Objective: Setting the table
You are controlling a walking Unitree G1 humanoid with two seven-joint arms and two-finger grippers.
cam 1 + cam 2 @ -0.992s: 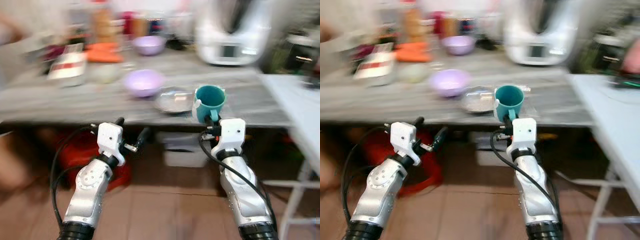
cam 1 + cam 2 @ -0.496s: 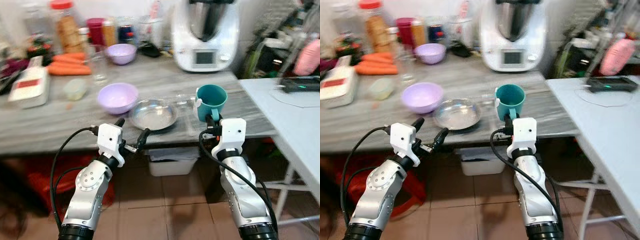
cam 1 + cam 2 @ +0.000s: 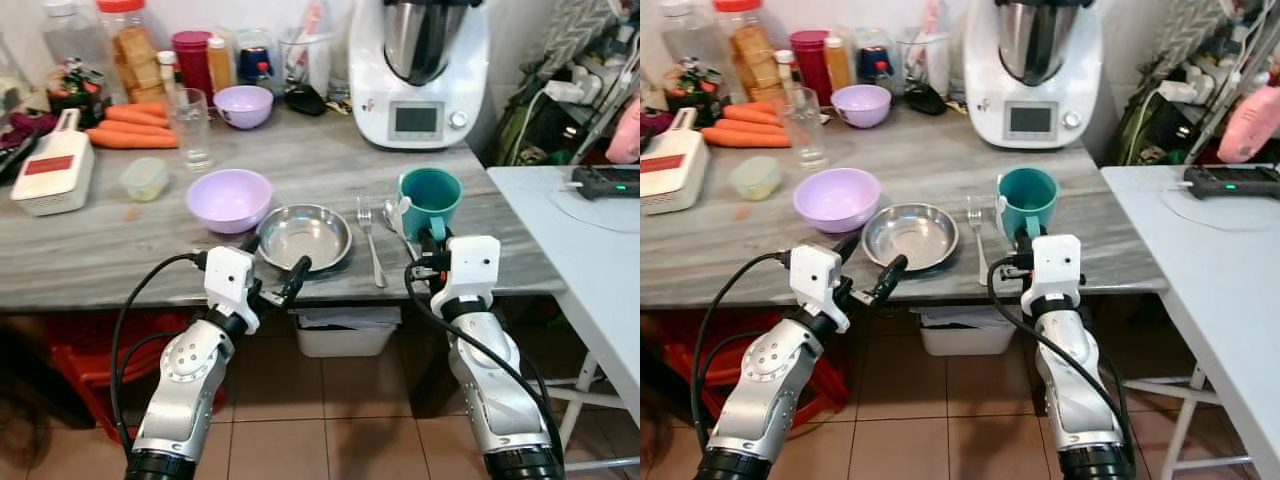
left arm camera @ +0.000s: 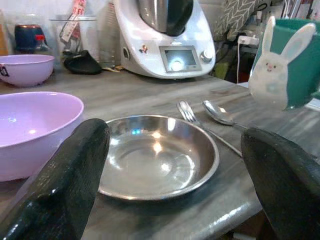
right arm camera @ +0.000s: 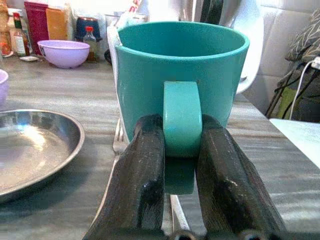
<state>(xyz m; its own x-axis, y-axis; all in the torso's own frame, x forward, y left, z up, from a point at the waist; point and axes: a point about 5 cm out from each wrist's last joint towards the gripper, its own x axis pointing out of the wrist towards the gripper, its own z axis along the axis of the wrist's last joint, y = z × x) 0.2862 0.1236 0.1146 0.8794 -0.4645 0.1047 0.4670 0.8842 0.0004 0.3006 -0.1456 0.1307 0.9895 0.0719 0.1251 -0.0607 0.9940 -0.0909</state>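
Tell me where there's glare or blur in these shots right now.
Left eye view: sharp, with soft glare on the steel plate. Left wrist view: bright highlights in the plate, and the near fingers out of focus. Right wrist view: teal mug crisp, the purple bowl behind it soft.

I can see the spoon's [image 4: 220, 114] handle on the table [image 3: 100, 250].
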